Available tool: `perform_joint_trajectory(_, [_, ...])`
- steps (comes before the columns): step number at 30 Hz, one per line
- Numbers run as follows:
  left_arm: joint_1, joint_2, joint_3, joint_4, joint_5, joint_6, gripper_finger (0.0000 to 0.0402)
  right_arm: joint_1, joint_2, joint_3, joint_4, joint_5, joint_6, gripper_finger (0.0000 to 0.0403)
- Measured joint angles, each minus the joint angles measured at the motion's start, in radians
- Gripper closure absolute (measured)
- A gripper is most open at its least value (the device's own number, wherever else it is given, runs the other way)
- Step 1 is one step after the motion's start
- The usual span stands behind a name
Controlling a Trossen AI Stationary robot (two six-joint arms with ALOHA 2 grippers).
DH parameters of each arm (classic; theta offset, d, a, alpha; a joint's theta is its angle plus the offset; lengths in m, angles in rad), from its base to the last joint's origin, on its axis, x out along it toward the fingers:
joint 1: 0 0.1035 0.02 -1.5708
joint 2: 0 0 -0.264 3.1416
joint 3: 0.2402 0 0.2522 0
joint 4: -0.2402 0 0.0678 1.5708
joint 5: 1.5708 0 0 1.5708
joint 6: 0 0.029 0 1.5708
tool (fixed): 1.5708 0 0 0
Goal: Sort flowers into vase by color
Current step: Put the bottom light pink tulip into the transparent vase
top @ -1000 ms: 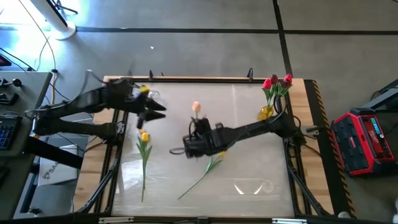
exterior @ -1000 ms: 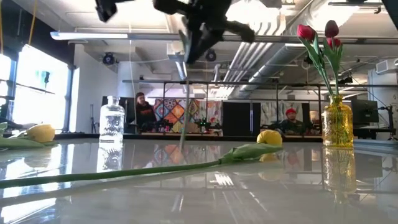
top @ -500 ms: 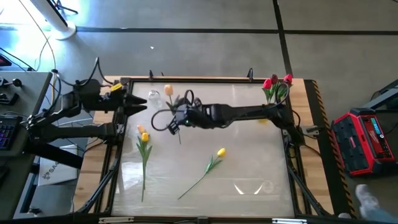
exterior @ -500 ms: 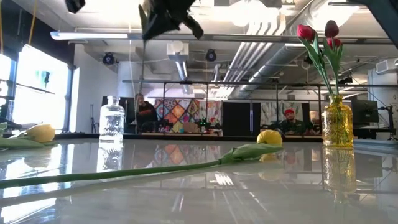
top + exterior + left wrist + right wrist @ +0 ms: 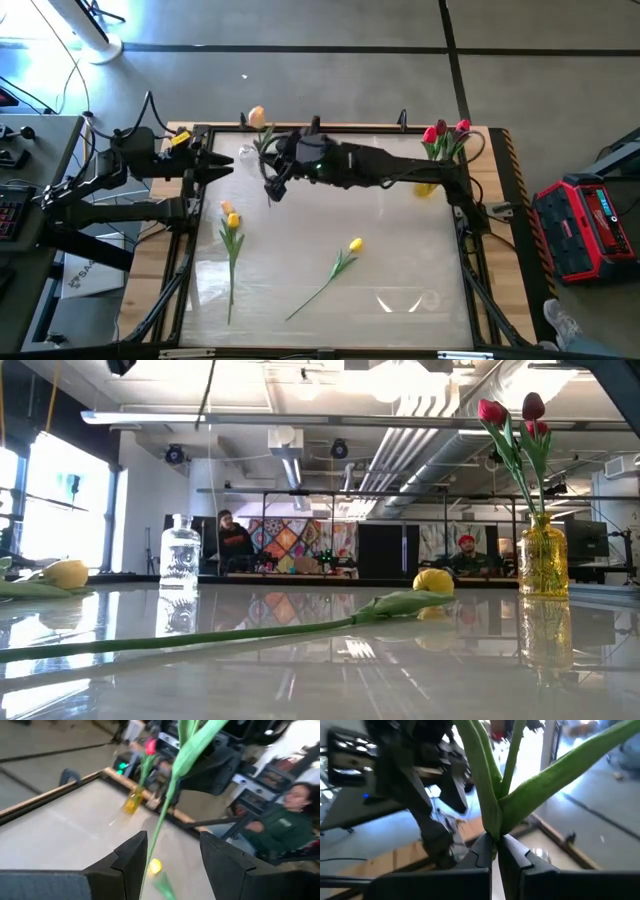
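The right gripper (image 5: pixel 272 172) is clamped tight on the stem of an orange tulip (image 5: pixel 257 116), held up over the far left part of the surface (image 5: pixel 400 250), near the clear vase (image 5: pixel 246 155); the right wrist view shows the stem and leaves (image 5: pixel 492 795) pinched between the closed fingers. The left gripper (image 5: pixel 222 167) waits just beside, at the left edge, its fingers (image 5: pixel 131 857) parted and gripping nothing, with the stem hanging between them in its own wrist view. The step in hand looks like getting this orange flower into the clear vase, since the yellow glass vase (image 5: pixel 428 184) at the far right already carries the red tulips (image 5: pixel 445 131). To do it well, the stem should hang close to plumb, its tip brought squarely over the narrow mouth before lowering; the neck is slim, so a slanted approach would likely tip the vase. The left gripper could steady the lower stem, closing gently so the thin stalk does not bend. Two yellow tulips, one at the left (image 5: pixel 232 218) and one near the middle (image 5: pixel 355 244), lie on the surface awaiting their turn.
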Motion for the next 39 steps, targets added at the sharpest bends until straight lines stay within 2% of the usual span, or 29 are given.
perform_joint_trajectory(10, [-0.074,0.111,0.000,0.161,-0.004,0.100,0.0223,-0.035,-0.030,-0.004,0.053,-0.139,-0.059,0.0403])
perform_joint_trajectory(13, [-0.088,0.155,0.000,0.208,-0.012,0.139,0.0216,-0.035,-0.030,-0.004,0.053,-0.148,-0.060,0.0403])
perform_joint_trajectory(18, [-0.089,0.192,0.000,0.245,-0.094,0.154,0.0210,-0.029,-0.030,-0.004,0.054,-0.149,-0.062,0.0403])
perform_joint_trajectory(21, [-0.089,0.197,0.000,0.262,-0.092,0.182,0.0212,-0.023,-0.035,-0.004,0.053,-0.143,-0.059,0.0403])
perform_joint_trajectory(28, [-0.090,0.216,-0.001,0.301,-0.077,0.250,0.0252,-0.023,-0.063,-0.004,0.046,-0.143,-0.059,0.0403])
perform_joint_trajectory(34, [-0.090,0.265,0.000,0.374,-0.022,0.264,0.0293,-0.022,-0.070,-0.004,0.042,-0.145,-0.051,0.0403])
perform_joint_trajectory(39, [-0.089,0.295,0.000,0.387,0.004,0.264,0.0340,-0.013,-0.071,-0.004,0.031,-0.145,-0.037,0.0403])
